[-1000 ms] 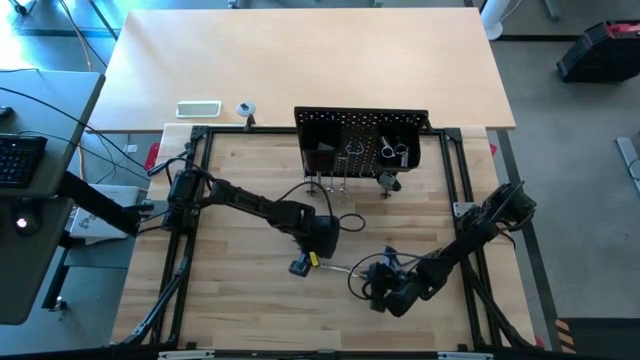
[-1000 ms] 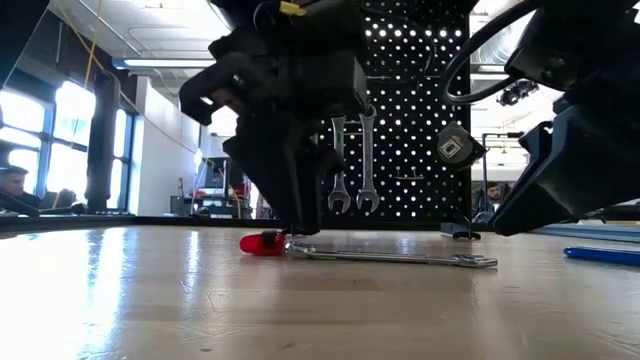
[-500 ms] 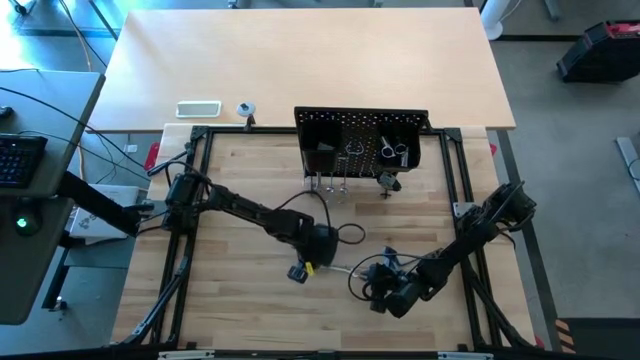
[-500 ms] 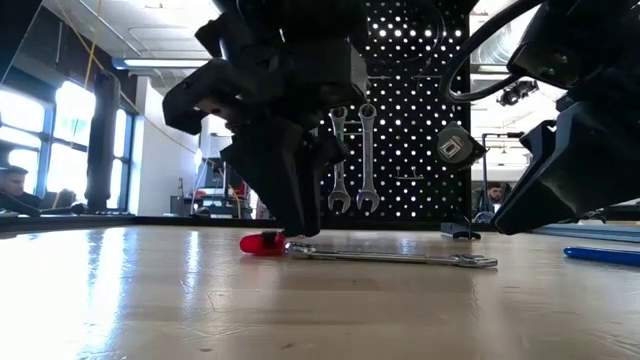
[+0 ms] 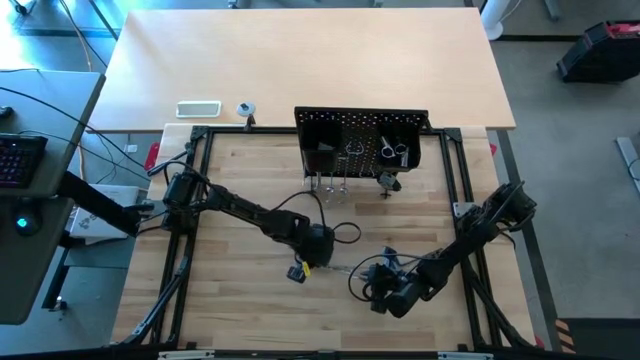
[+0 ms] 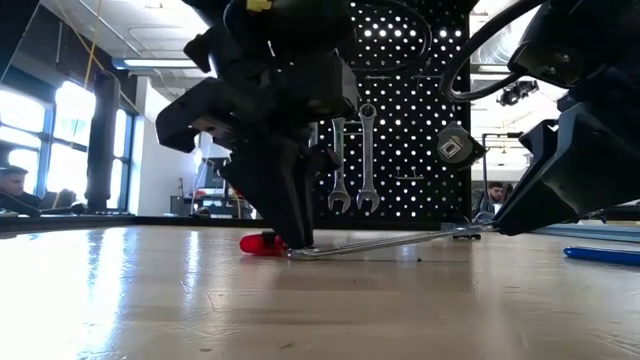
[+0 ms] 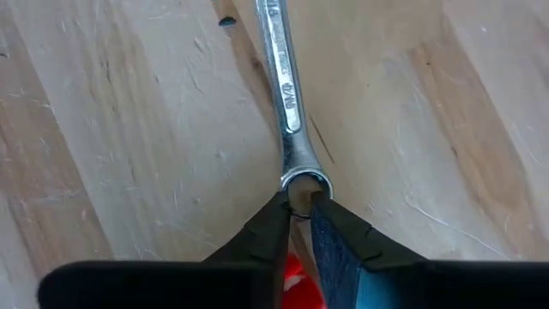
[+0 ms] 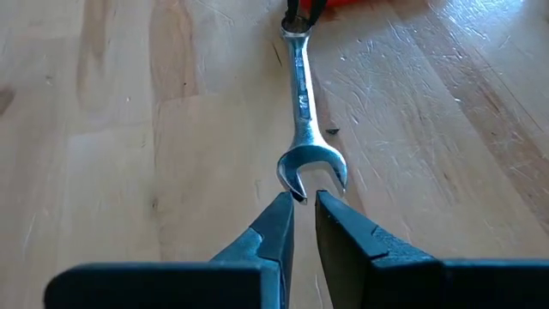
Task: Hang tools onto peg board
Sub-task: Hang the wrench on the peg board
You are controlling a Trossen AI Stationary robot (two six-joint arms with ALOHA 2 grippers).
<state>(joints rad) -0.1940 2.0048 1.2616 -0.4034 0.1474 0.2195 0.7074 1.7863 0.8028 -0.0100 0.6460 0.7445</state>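
The wrench (image 7: 287,94) lies near the middle of the counter (image 5: 240,270), well in front of the peg board (image 5: 360,140), where two other wrenches (image 6: 352,160) already hang. The left hand (image 7: 296,204) is pinched shut on the ring end; in the low view that end stays down beside a red-handled tool (image 6: 262,243) while the open-jaw end tilts up off the wood. The right hand (image 8: 302,206) sits at the open-jaw end with its fingers nearly together, tips just touching the fork; I cannot tell whether it actually grips. Judgement on handling: the piece is a slim, rigid steel bar, light for these arms but polished and likely slippery, so a pinch on the thin ring rim could let it swivel or slide. The flat shank just behind the ring looks the safer hold, leaving the ring free to go over a peg. No fragility concern; dropping it risks only a bounce and lost position.
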